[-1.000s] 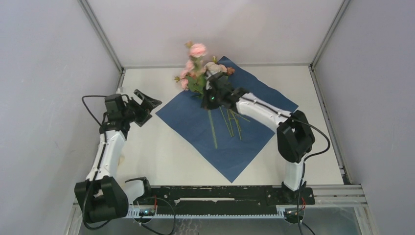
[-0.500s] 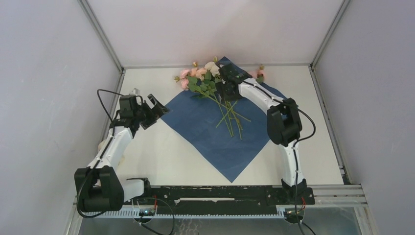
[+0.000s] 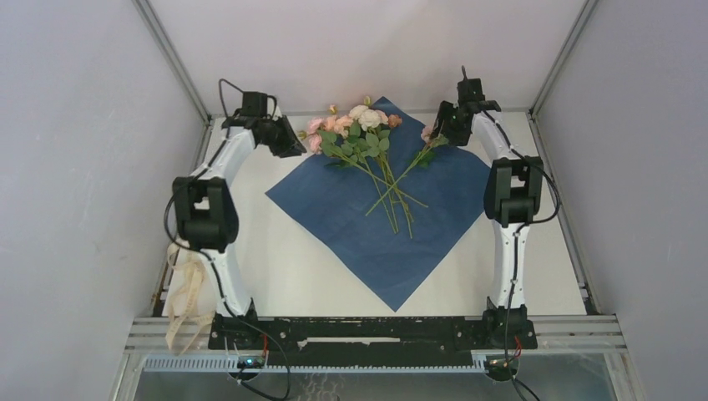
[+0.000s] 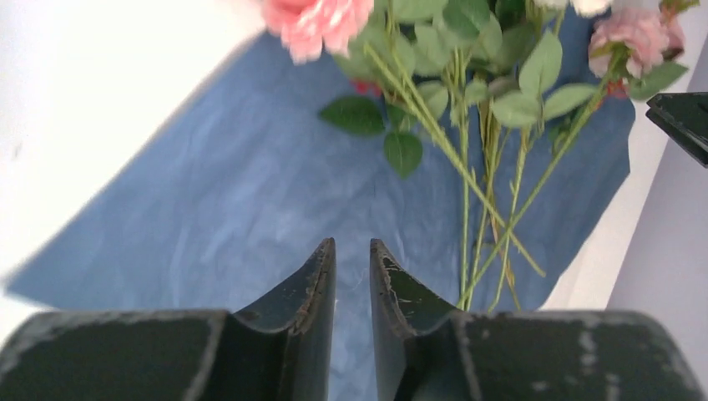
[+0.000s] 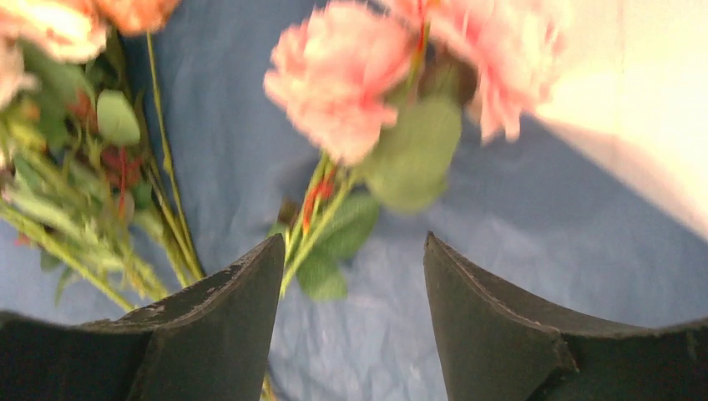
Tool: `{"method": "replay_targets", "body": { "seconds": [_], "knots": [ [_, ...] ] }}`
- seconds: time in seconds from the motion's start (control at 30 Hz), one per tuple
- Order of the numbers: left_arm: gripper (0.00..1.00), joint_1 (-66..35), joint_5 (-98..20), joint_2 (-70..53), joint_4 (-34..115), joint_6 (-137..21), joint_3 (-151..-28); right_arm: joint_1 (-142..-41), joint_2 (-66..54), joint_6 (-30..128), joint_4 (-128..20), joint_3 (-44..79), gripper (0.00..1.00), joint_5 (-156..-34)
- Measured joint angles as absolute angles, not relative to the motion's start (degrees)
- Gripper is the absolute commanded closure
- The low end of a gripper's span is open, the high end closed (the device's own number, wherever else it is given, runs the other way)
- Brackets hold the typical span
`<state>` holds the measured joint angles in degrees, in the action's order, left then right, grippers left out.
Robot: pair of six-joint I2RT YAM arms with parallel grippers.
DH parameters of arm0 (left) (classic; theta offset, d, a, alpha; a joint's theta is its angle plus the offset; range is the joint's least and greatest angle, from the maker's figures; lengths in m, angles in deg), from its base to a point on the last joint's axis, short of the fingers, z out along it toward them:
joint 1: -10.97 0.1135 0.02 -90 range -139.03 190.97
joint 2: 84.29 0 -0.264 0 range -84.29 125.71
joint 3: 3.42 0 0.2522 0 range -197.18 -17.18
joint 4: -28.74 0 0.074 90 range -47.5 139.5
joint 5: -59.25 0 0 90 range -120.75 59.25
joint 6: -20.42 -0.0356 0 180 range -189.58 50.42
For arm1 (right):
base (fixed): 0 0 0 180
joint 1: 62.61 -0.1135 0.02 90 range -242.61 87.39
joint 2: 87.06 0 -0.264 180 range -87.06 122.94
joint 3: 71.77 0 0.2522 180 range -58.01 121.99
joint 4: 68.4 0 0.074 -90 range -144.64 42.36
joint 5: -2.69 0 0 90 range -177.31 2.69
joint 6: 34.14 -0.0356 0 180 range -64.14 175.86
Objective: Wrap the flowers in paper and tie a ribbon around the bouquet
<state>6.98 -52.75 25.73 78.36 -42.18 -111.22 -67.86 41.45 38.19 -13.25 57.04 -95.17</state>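
Flowers (image 3: 364, 134) newly down — loose on paper (image 3: 334, 209)

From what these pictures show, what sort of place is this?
Probably a robotics lab test cell: left arm and right arm bolted to a rail, a white table boxed in by plain walls, and flowers laid on blue paper.

Reaching far forward, the left claw (image 4: 352, 246) stands barely parted and the right claw (image 5: 355, 238) gapes wide.

Pink/cream flowers (image 3: 367, 138) loose on flat blue paper (image 3: 334, 209); ribbon (image 3: 177, 313) far L.
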Motion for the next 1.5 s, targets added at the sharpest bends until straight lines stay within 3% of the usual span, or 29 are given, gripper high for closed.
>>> {"method": "replay_targets", "body": {
  "seconds": [0.2, 0.47, 0.77, 0.87, 1.13, 1.5],
  "knots": [
    [0.60, 5.7, -50.0, 44.0, 79.9, -42.9, -131.0, -67.3, 55.5, 34.9, -12.0, 72.3, 0.30, -98.6],
    [0.57, 2.9, -47.9, 58.2, 76.7, -42.6, -142.9, -68.9, 59.2, 33.8, -12.9, 73.0, 0.51, -106.0],
    [0.59, -1.2, -49.5, 64.6, 69.8, -40.8, -148.5, -73.3, 59.3, 41.8, -17.6, 70.6, 0.62, -113.5],
    [0.58, -1.9, -50.3, 65.2, 67.4, -40.1, -149.0, -76.8, 59.3, 44.9, -19.2, 70.4, 0.59, -114.0],
    [0.54, -3.1, -51.4, 65.5, 62.2, -40.2, -149.3, -81.3, 58.7, 49.8, -20.7, 70.4, 0.31, -112.2],
    [0.33, -5.0, -51.3, 62.1, 61.1, -45.2, -145.9, -77.8, 41.1, 51.4, -18.6, 55.6, 0.26, -105.4]
  ]
}}
